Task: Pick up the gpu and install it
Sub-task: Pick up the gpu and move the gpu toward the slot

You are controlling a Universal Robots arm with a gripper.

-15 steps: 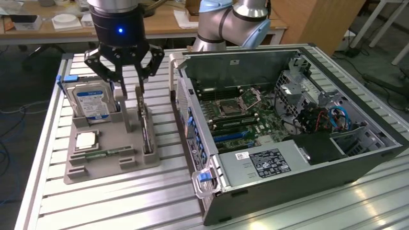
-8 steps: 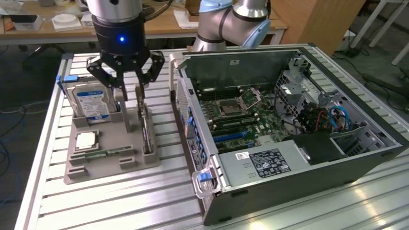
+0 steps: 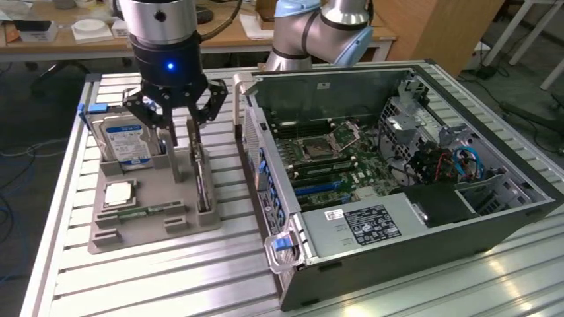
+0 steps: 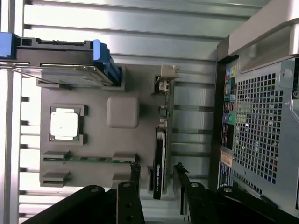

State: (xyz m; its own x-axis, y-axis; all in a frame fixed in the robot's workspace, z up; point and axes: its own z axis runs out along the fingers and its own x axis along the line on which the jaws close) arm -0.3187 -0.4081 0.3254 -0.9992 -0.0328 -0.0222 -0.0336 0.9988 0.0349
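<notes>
**Claw and arm.** The claw (image 3: 181, 139) (image 4: 156, 169) points straight down from a vertical silver-and-black wrist (image 3: 166, 33) that carries a lit blue lamp. Its black linkages are spread and its two fingers (image 4: 134, 171) stand apart, so it is open and holds nothing. In the wrist view the fingers flank the near end of the gpu (image 3: 203, 181) (image 4: 159, 161), with a gap on each side. The arm's pale blue-grey joints (image 3: 317, 26) rise behind the case.

**Gpu.** A thin, dark, flat card standing on edge in a slot of the tray (image 3: 150, 234) (image 4: 93, 98), its grey metal bracket at the far end. It is not installed.

**Tray.** Matt grey moulded plastic with raised blocks. It also holds:
- a silver, blue-labelled drive (image 3: 126, 140) (image 4: 60, 70), upright
- a square metal-capped chip (image 3: 119, 193) (image 4: 64, 124), lying flat
- a narrow green memory stick (image 3: 145, 211) (image 4: 88, 159)

**Case.** An open dark steel case (image 3: 264, 198) (image 4: 266, 130) lies just beside the tray, on the exterior view's right. Its green board is exposed and its rear panel is perforated.

**Counter.** The counter (image 3: 176, 284) (image 4: 140, 28) is made of ribbed aluminium slats.
</notes>
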